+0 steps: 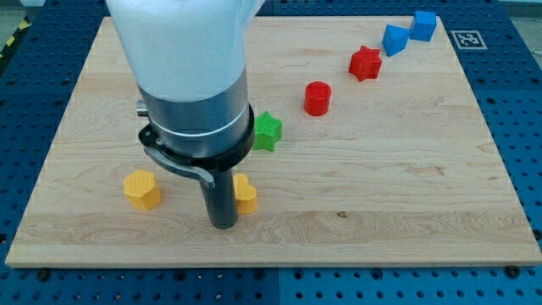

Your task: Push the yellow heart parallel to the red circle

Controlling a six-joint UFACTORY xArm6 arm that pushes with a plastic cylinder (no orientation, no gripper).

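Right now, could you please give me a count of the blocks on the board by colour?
Yellow: 2, a hexagon-like block and a block partly hidden behind my tip
Green: 1, a star-like block
Red: 2, a cylinder and a star
Blue: 2, a slanted block and a cube
Total: 7 blocks
My tip sits just left of the hidden yellow block.

No readable words, numbers or brand names appear anywhere in the camera view. The only sign is a black-and-white square fiducial marker [467,39], fixed at the wooden board's [406,169] corner at the view's top right; its pattern carries no legible characters.
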